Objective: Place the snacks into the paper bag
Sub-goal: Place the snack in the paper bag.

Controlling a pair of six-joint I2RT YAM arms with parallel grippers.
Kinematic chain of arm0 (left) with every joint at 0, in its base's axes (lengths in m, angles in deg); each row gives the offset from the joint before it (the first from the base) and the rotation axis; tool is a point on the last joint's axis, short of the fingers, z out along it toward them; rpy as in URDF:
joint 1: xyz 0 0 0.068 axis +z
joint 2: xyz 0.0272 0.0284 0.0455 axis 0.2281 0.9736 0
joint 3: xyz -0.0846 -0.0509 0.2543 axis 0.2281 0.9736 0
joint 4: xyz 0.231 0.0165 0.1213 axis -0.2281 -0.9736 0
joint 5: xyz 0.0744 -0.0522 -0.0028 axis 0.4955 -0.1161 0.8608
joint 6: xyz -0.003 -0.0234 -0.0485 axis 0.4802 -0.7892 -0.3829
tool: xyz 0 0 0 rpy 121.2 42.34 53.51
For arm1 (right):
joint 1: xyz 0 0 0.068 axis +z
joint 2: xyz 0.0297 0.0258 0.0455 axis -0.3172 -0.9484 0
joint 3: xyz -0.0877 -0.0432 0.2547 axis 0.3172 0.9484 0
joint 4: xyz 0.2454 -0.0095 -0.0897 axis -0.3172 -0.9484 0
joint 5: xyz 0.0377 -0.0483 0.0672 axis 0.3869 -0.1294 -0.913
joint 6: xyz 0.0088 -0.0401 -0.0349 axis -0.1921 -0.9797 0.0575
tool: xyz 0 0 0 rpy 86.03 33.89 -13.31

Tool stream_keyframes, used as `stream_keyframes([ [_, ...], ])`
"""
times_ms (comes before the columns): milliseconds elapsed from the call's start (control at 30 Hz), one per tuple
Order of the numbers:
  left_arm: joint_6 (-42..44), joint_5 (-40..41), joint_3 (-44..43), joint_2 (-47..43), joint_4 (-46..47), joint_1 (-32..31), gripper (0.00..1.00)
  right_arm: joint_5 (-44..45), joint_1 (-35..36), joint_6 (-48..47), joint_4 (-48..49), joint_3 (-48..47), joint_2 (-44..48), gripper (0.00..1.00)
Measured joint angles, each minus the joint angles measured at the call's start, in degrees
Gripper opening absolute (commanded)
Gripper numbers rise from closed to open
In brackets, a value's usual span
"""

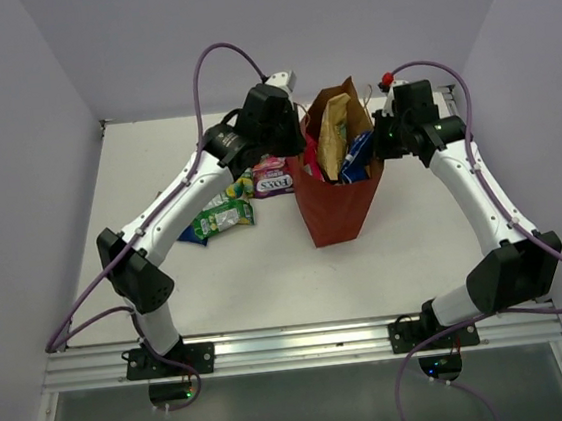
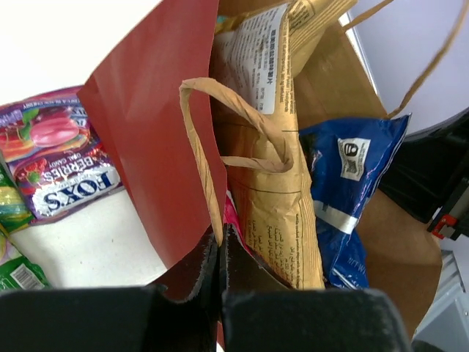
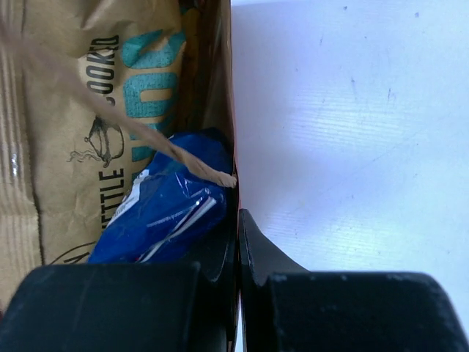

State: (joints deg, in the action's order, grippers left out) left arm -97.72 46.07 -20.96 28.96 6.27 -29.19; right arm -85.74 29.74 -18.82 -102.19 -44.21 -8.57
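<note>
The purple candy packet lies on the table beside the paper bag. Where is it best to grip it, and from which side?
Probably its white-labelled end, from straight above. The purple candy packet lies flat, with the paper bag wall close on one side and green packets on the other; that end faces bare table.
</note>
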Motion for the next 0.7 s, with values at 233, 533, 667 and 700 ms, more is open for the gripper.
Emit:
stream_keyframes([
  [233,2.5,0.5,1.7,-0.3,-0.2,-2.2,0.0,1.7,0.0,1.3,-0.3,1.5,1.0,0.13],
  [533,2.8,1.8,17.3,-9.4,4.1,-2.1,0.0,2.9,0.3,2.0,-3.5,-3.9,6.5,0.37],
  [667,2.4,2.2,20.7,-11.9,5.2,-1.5,0.0,3.4,2.4,1.8,-4.1,-10.8,11.1,0.5],
  [700,2.3,2.3,21.0,-12.2,5.5,-1.5,0.0,3.7,3.6,1.7,-4.2,-12.6,12.1,0.51],
])
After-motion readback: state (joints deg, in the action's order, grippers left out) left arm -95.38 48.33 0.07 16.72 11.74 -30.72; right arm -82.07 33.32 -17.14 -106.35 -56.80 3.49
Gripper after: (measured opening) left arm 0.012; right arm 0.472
